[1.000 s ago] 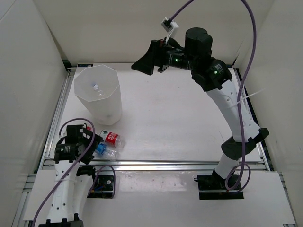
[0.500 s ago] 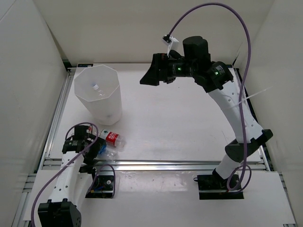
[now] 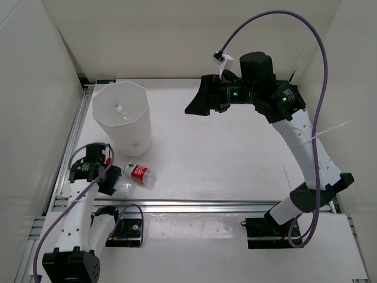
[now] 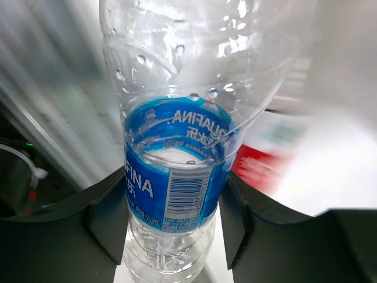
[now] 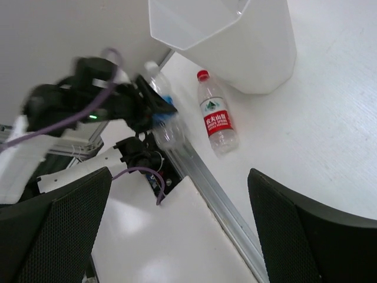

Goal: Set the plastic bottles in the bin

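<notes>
My left gripper (image 4: 174, 236) is shut on the blue-labelled plastic bottle (image 4: 177, 177), its black fingers (image 4: 109, 218) pressing both sides at the label. From above, that gripper (image 3: 107, 180) sits at the table's front left corner with the clear bottle (image 3: 122, 186) sticking out of it. The red-capped, red-labelled bottle (image 3: 138, 173) lies flat just to its right, close in front of the white faceted bin (image 3: 132, 138). A small white cap (image 3: 119, 109) shows inside the bin. My right gripper (image 3: 197, 103) hangs open and empty high over the table's back middle, looking down on the red bottle (image 5: 217, 118) and the bin (image 5: 253, 53).
An aluminium rail (image 3: 206, 205) runs along the table's front edge, right beside the held bottle. White walls close in the left, back and right sides. A purple cable (image 3: 88, 194) loops along my left arm.
My left gripper has shut on the blue-labelled bottle and shifted slightly left with it. The right arm has swung to the right, still open.
</notes>
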Action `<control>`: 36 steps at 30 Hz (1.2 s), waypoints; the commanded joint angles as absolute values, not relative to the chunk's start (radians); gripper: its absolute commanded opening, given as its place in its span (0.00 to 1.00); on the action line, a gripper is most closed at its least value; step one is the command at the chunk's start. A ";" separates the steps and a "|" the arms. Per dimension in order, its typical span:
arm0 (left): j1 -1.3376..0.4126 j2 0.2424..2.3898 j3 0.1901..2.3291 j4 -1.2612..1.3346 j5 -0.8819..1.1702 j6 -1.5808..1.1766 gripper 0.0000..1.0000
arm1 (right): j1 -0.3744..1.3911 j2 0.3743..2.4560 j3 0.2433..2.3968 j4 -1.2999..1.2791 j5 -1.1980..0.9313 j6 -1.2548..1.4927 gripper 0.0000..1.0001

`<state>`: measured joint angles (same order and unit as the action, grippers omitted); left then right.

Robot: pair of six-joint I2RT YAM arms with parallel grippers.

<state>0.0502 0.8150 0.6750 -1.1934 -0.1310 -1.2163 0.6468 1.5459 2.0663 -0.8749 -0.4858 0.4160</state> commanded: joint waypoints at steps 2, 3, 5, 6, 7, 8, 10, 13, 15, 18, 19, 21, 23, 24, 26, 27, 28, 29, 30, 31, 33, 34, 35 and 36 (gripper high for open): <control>0.048 0.729 0.998 -1.394 -0.270 -1.273 0.57 | 0.634 1.500 2.017 -0.884 -0.499 0.403 1.00; 0.048 0.720 1.125 -1.394 -0.288 -1.273 0.56 | 0.634 1.491 1.994 -0.884 -0.499 0.403 1.00; 0.048 0.738 1.228 -1.336 -0.316 -1.224 0.56 | 0.634 1.491 1.983 -0.884 -0.508 0.413 1.00; 0.048 0.738 1.297 -1.221 -0.325 -1.172 0.56 | 0.634 1.491 1.968 -0.884 -0.508 0.413 1.00; 0.048 0.752 1.314 -1.151 -0.325 -1.081 0.57 | 0.634 1.491 1.968 -0.884 -0.517 0.422 1.00; 0.048 0.767 1.325 -1.085 -0.325 -1.043 0.57 | 0.634 1.491 1.968 -0.884 -0.517 0.422 1.00; 0.048 0.819 1.361 -0.916 -0.325 -0.935 0.59 | 0.634 1.491 1.968 -0.884 -0.526 0.422 1.00; 0.048 0.915 1.430 -0.809 -0.296 -0.867 0.64 | 0.634 1.500 1.982 -0.884 -0.535 0.422 1.00; 0.035 1.003 1.430 -0.760 -0.278 -0.854 0.69 | 0.634 1.511 1.991 -0.884 -0.544 0.422 1.00; -0.021 1.104 1.445 -0.661 -0.296 -0.796 0.71 | 0.634 1.511 1.991 -0.894 -0.545 0.422 1.00; -0.040 1.135 1.498 -0.661 -0.316 -0.778 0.72 | 0.634 1.511 1.991 -0.894 -0.545 0.422 1.00; -0.101 1.222 1.560 -0.661 -0.354 -0.709 0.76 | 0.634 1.502 1.982 -0.905 -0.545 0.422 1.00; -0.136 1.264 1.614 -0.661 -0.414 -0.652 0.98 | 0.634 1.489 1.951 -0.905 -0.545 0.422 1.00; -0.152 1.273 1.614 -0.661 -0.434 -0.608 1.00 | 0.634 1.477 1.941 -0.905 -0.545 0.422 1.00; -0.173 1.240 1.601 -0.686 -0.533 -0.621 1.00 | 0.634 1.465 1.928 -0.905 -0.525 0.413 1.00; -0.173 1.209 1.582 -0.686 -0.557 -0.633 1.00 | 0.623 1.456 1.928 -0.914 -0.525 0.413 1.00; -0.173 1.130 1.568 -0.686 -0.571 -0.656 1.00 | 0.623 1.444 1.928 -0.914 -0.511 0.413 1.00; -0.173 1.085 1.540 -0.686 -0.571 -0.666 1.00 | 0.623 1.443 1.915 -0.923 -0.511 0.413 1.00; -0.173 1.039 1.525 -0.686 -0.549 -0.666 1.00 | 0.612 1.427 1.904 -0.923 -0.500 0.413 1.00; -0.161 0.947 1.476 -0.686 -0.463 -0.681 1.00 | 0.612 1.407 1.870 -0.923 -0.500 0.413 1.00; -0.161 0.849 1.397 -0.699 -0.346 -0.707 1.00 | 0.601 1.384 1.832 -0.913 -0.500 0.413 1.00; -0.161 0.747 1.344 -0.699 -0.284 -0.750 1.00 | 0.601 1.384 1.801 -0.913 -0.500 0.413 1.00; -0.161 0.695 1.283 -0.712 -0.206 -0.793 1.00 | 0.589 1.384 1.790 -0.904 -0.511 0.413 1.00; -0.161 0.649 1.161 -0.732 -0.192 -0.840 1.00 | 0.580 1.384 1.790 -0.904 -0.511 0.413 1.00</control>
<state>-0.1631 0.7628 1.3342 -0.6670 -0.3496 -0.7353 0.5983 1.4021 1.8088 -0.9226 -0.5056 0.4187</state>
